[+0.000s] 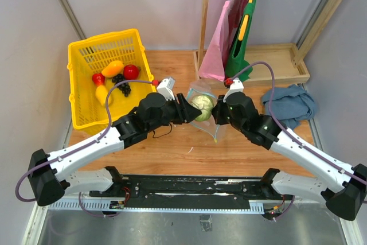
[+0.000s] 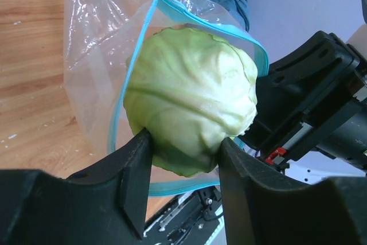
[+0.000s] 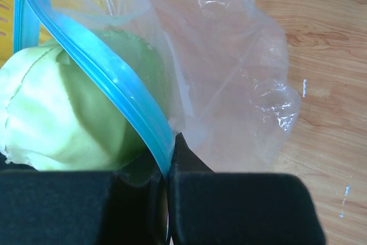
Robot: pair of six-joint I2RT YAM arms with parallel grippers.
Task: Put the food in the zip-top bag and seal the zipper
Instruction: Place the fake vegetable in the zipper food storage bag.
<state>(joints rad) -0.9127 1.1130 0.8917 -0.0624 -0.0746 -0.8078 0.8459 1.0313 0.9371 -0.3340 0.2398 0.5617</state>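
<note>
Hidden: the underside of the pale green round one (image 2: 192, 98) sits behind the left gripper (image 2: 184, 144). The right wrist view cuts it off at the left edge. From above, both wrists cover much of the zip-top bag (image 3: 229, 73).
Hard to make out: what the pink sheet (image 1: 221, 44) and green sheet (image 1: 243, 38) standing in the wooden tray (image 1: 287, 55) are.
Left claw: clasps the round one, one finger touching each side.
Right claw: right gripper (image 3: 167, 179) pinched tight on the bag's rim, with the zipper (image 3: 109, 78) running between its fingers.
Task thing: the round one is part way into the bag mouth, held above the table (image 1: 172, 147) between the two wrists.
Count, yellow basket (image 1: 80, 50): one mango (image 1: 112, 68), two red ones (image 1: 131, 72), one yellow piece (image 1: 102, 94), one grape bunch (image 1: 121, 84).
Count, elsewhere: one bag, one blue cloth (image 1: 289, 102) right of the arms.
Surface: wooden tabletop, with a metal sheet at the near edge.
Room: pale walls, with a wooden post (image 1: 204, 10) rising behind the tray.
</note>
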